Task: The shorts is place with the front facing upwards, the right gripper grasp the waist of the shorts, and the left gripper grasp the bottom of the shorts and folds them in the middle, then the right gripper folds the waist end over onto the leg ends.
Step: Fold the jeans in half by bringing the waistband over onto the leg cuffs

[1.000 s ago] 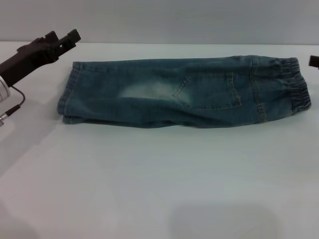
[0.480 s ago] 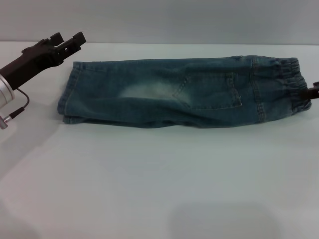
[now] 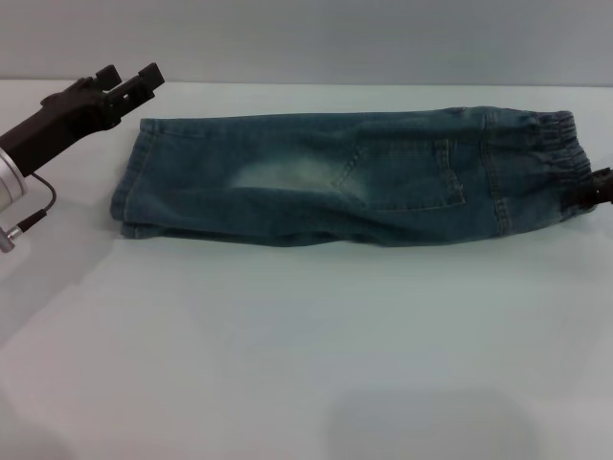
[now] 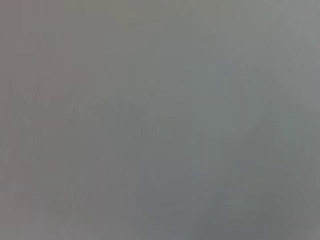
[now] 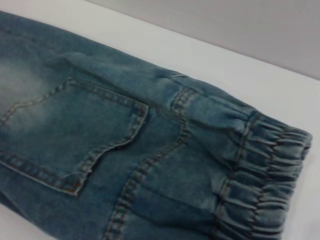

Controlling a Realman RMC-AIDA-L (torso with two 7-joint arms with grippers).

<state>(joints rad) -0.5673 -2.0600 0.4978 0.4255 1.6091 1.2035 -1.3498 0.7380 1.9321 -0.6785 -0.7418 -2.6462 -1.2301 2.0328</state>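
The blue-green denim shorts [image 3: 364,182] lie folded lengthwise across the white table [image 3: 306,345]. A square back pocket [image 3: 407,172] faces up. The gathered waist [image 3: 565,158] is at the right, and the bottom of the shorts [image 3: 129,187] with the hemmed leg ends is at the left. My left gripper [image 3: 129,79] hovers open just up and left of the leg hems, apart from the cloth. Only a black tip of my right gripper [image 3: 601,187] shows at the right edge, beside the waistband. The right wrist view shows the waist [image 5: 265,170] and the pocket [image 5: 75,135] close up.
Bare white tabletop stretches in front of the shorts. A grey wall [image 3: 306,38] runs behind the table's far edge. The left wrist view holds only a blank grey surface.
My left gripper shifted slightly right toward the leg hems, then held still. The right gripper's tip dropped from beside the top of the waistband to its lower end.
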